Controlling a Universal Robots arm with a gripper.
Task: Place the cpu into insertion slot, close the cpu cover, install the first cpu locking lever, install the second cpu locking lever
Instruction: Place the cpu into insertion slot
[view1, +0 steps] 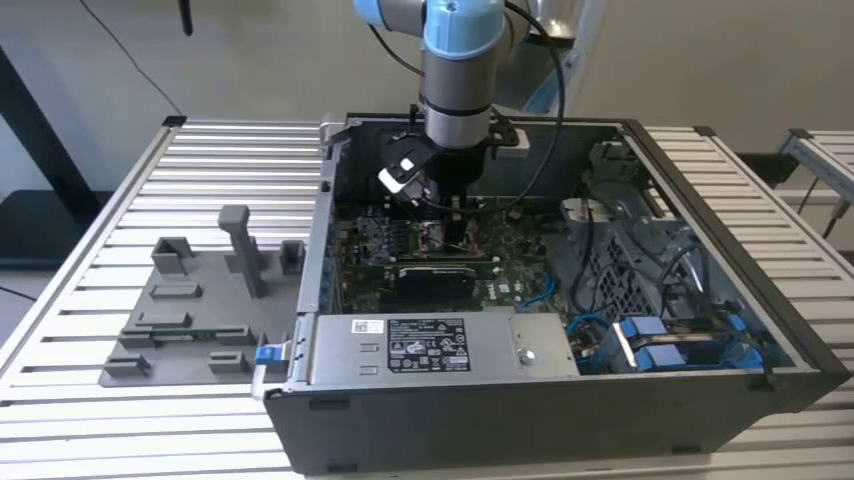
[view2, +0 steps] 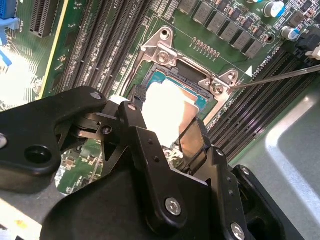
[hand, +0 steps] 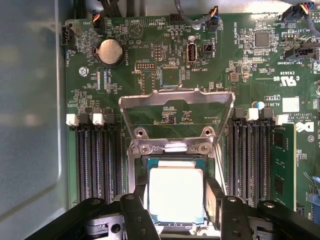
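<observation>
The cpu (hand: 176, 192) is a pale square chip lying flat in the insertion slot (hand: 172, 148), whose silver rim frames it on the green board. In the second wrist view the cpu (view2: 167, 105) lies inside the slot's metal rim (view2: 165, 52). My gripper (hand: 176, 200) straddles the chip, one black finger (hand: 139, 202) on each side with a thin gap to its edges, so it looks open. The cpu cover (hand: 176, 97) stands tilted up behind the slot. A thin locking lever (view2: 280, 77) sticks out sideways. In the exterior view the gripper (view1: 447, 215) reaches down into the computer case.
Black memory slots (hand: 97, 165) flank the socket, and one green memory stick (hand: 282, 165) stands upright. The case wall (view1: 727, 230) surrounds the board. A silver power supply (view1: 414, 345) and blue cables (view1: 667, 340) lie at the case front. A grey fixture (view1: 200, 300) sits outside.
</observation>
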